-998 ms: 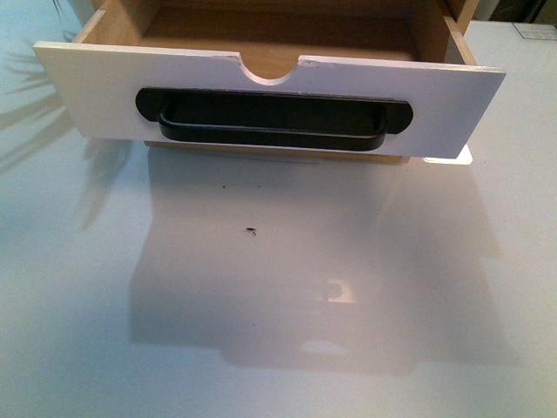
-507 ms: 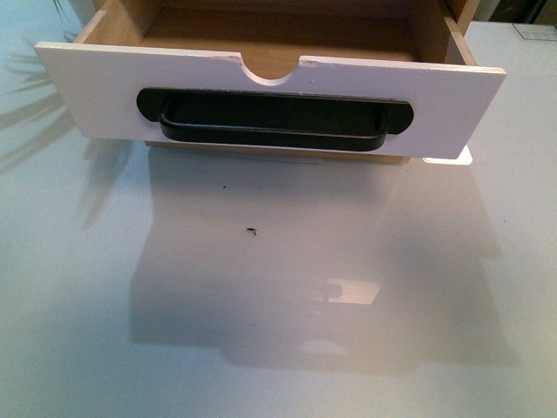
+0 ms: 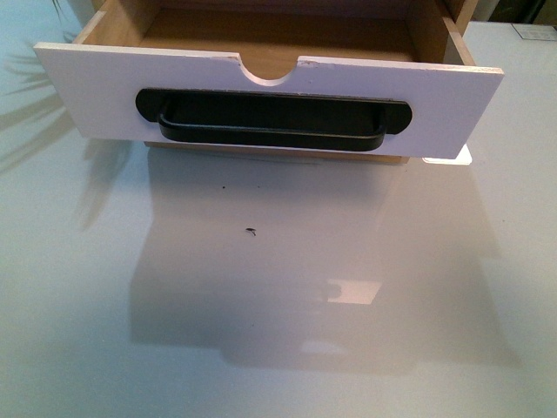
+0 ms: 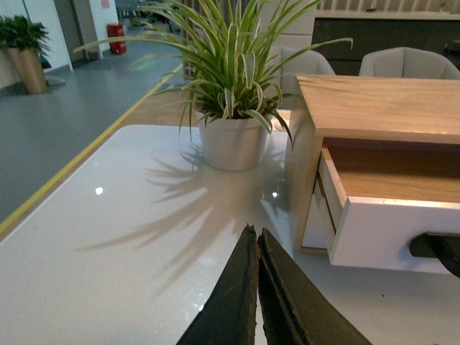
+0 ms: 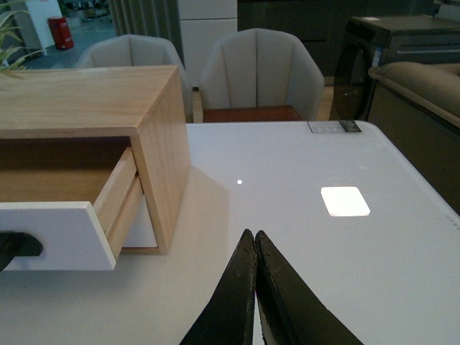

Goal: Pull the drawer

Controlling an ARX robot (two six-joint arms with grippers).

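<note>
On the far left a potted plant [image 4: 230, 136] stands on the white surface [image 3: 287, 296], just beside the left wall of the wooden cabinet [image 4: 381, 108]. The left gripper [image 4: 256, 237] hangs low over the bare surface on that same side, its jaws pressed together with nothing between them. From there the drawer [image 3: 270, 91] lies ahead and off to its right, with the plant's shadow spread across the stretch between.

The drawer itself sits in the middle, already drawn well out of the cabinet, so that its light wooden sides and empty floor show. Its white front faces the robot, notch [image 3: 268, 71] in the top edge, and the long black bar handle [image 3: 271, 122] runs left to right across it, parallel to the surface. No arm shows in the front view, so neither one is at the handle.

On the right, the right gripper [image 5: 255, 241] hovers over the surface beside the cabinet's right wall, jaws likewise closed and empty. From there the drawer front lies ahead and off to its left.

The two arms flank the drawer about evenly; I cannot tell which is nearer. Since the bar lies crosswise, I judge that any further pull needs one gripper brought inward to the middle, its jaws parted and set over and under the bar, then drawn straight back.
</note>
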